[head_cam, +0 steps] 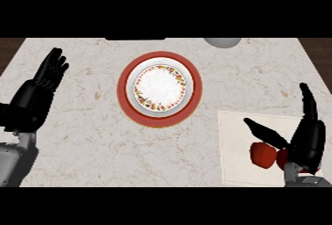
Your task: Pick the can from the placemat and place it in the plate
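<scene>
Marble-patterned counter, pale with tan veining, seen from steeply above. Red can (262, 154) sits on the cream placemat (236, 149) at lower right, toward that mat's right half; whether it stands or lies cannot be told, so its long axis is unclear. Right hand (304, 136) is partly over the can, thumb reaching out above and to the left of it, fingers straight and pointing up the view. Hand is spread wide and has hold of nothing; a bit of red shows past the palm, so the can is partly hidden and contact cannot be confirmed. Can lies partly beneath the palm, outside the span between thumb and fingers. Plate (159, 58) with a red rim and a flowered inner band lies well apart, up and to the left, mid-counter. Left hand (45, 77) rests open near the left edge, fingers up, far from the can; the right hand is clearly the nearer. Grey rounded object (222, 42) at the far edge, cut off.
</scene>
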Robot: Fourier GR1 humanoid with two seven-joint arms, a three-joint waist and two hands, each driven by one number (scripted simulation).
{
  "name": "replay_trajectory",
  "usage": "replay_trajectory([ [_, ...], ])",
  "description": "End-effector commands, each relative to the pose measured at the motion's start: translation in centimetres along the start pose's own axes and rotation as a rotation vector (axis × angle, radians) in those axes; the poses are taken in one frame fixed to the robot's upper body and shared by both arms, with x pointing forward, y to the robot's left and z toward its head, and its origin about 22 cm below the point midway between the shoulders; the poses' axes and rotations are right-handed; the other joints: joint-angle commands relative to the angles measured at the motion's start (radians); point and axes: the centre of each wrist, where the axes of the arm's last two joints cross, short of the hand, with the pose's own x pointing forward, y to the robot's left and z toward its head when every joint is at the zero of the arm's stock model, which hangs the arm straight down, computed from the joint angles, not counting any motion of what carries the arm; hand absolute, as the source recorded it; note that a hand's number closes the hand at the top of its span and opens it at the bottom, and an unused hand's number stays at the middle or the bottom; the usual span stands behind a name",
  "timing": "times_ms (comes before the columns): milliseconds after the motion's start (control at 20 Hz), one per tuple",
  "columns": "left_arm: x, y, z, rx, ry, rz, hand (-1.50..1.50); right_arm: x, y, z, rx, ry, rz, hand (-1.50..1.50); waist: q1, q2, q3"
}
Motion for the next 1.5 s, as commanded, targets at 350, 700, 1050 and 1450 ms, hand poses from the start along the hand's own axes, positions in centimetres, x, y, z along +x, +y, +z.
replay_trajectory([
  [350, 0.8, 0.5, -0.3, -0.006, -0.008, -0.017, 0.00, 3.2, -4.1, -2.4, 0.323, 0.413, 0.532, -1.50, 0.011, 0.004, -0.004],
  [700, -0.1, 0.0, 0.0, -0.011, -0.002, -0.015, 0.00, 5.4, -6.4, -2.7, 0.536, 0.595, 0.617, -1.50, 0.003, 0.004, 0.001],
  [1050, 0.3, -0.7, -0.3, -0.011, -0.020, 0.006, 0.00, 5.3, -6.4, -4.4, 0.506, 0.665, 0.689, -1.50, 0.013, 0.005, 0.002],
  [1450, 0.3, 0.5, -0.3, -0.023, -0.010, 0.012, 0.00, 1.7, -5.8, -4.7, 0.539, 0.793, 0.776, -1.50, 0.019, 0.008, 0.002],
])
